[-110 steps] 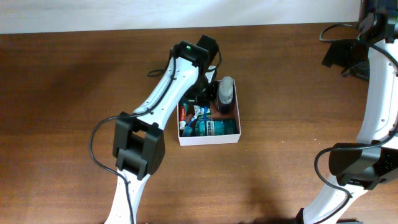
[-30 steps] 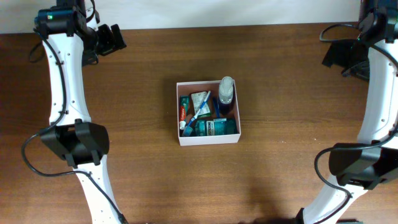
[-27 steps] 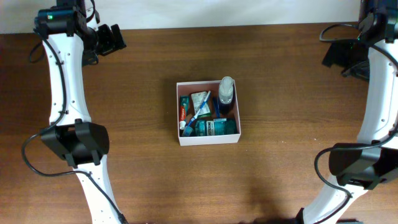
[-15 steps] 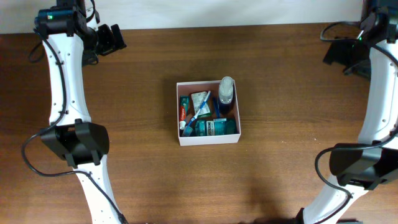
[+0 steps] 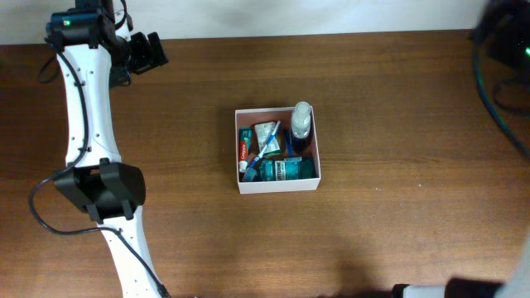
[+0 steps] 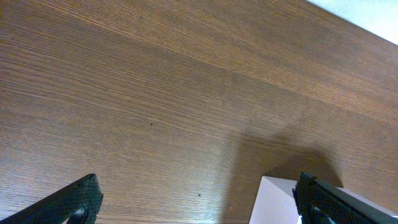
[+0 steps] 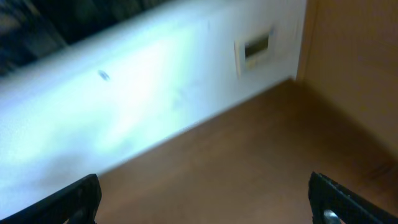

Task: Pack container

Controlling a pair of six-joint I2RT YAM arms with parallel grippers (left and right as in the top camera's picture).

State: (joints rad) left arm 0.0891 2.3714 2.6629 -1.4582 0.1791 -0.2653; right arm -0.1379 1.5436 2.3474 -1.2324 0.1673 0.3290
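The container (image 5: 278, 185), a shallow white-walled square box with a reddish inside, sits mid-table. It holds a grey-capped bottle (image 5: 301, 122), a teal bottle (image 5: 286, 170), a red tube (image 5: 243, 150) and a green-and-white packet (image 5: 266, 132). My left gripper (image 5: 150, 51) hangs at the far left corner, well away from the box. In the left wrist view that gripper (image 6: 199, 208) is open over bare wood, with a white corner of the container (image 6: 273, 202) by its right finger. My right gripper (image 7: 205, 208) is open and empty in a blurred view of a white wall.
The right arm shows only as a dark blur (image 5: 502, 40) at the top right edge, with a cable (image 5: 495, 103) trailing down. The left arm's white links (image 5: 87, 124) run along the left side. The table's far edge (image 5: 331, 33) meets a white wall.
The left arm pulled back from over the container to the far left corner, then stayed still. In the last half second the right arm swung away and is now a blur.
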